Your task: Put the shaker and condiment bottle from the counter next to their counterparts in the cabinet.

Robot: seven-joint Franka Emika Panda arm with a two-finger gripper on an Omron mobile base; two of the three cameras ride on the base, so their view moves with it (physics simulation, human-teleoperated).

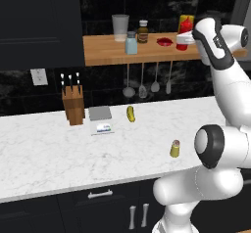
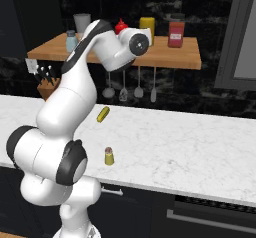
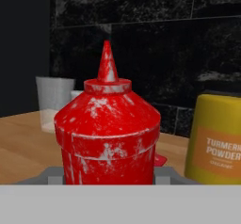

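My gripper point(image 3: 108, 177) is shut on the red condiment bottle point(image 3: 107, 133), which stands upright at the level of the cabinet shelf point(image 1: 105, 51), its base hidden. In the left base view the bottle point(image 1: 185, 28) sits just in front of the wide yellow bottle point(image 1: 186, 18), with the hand point(image 1: 185, 41) around its lower part. The yellow bottle point(image 3: 215, 143) is close on the right in the hand view. The pale blue shaker point(image 1: 131, 43) stands further left on the shelf. The olive shaker point(image 1: 175, 149) is upright on the marble counter point(image 1: 44, 153) near its front edge.
A glass point(image 1: 120, 27), a brown jar point(image 1: 142, 31) and a flat red thing point(image 1: 165, 42) share the shelf; a red boxy jar point(image 2: 175, 32) stands at its right end. Utensils hang below. A knife block point(image 1: 73, 104), a grey scale point(image 1: 100, 113) and a yellow banana point(image 1: 131, 113) lie on the counter.
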